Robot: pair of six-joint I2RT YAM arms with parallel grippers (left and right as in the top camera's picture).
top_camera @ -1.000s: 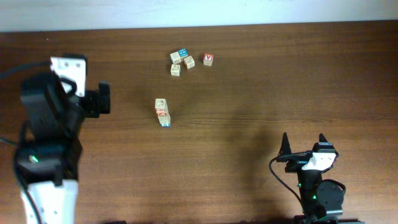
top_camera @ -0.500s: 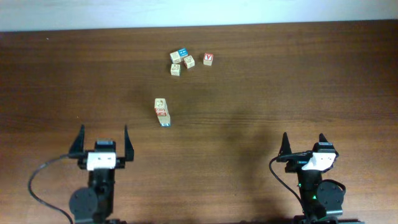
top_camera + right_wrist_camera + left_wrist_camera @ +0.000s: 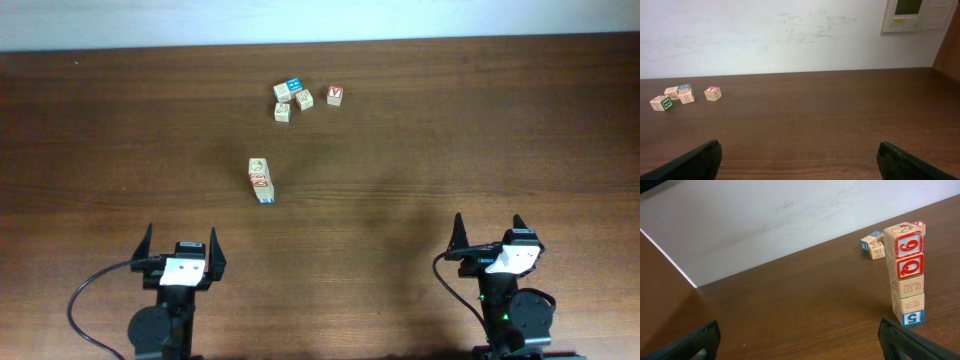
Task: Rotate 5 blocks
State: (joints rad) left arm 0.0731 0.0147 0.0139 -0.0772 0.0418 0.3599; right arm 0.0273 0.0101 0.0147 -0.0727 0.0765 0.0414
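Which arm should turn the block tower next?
Probably the left. The left gripper is open and nearer the block tower, with the tower ahead of it; the right gripper sits farther away.

The overhead view looks straight down on the whole tabletop [image 3: 450,130]. Each wrist view sits low at the near edge, facing the far wall [image 3: 765,40]; both catch the loose cubes [image 3: 687,96].

A tall stack of blocks [image 3: 261,181] stands alone mid-table, the one upright obstacle ahead of the left gripper [image 3: 180,233], with bare wood on every side. Farther back, loose cubes [image 3: 291,100] and a red-V cube [image 3: 335,95] huddle with only narrow gaps between. The table [image 3: 480,130] lies open before the right gripper [image 3: 489,221]
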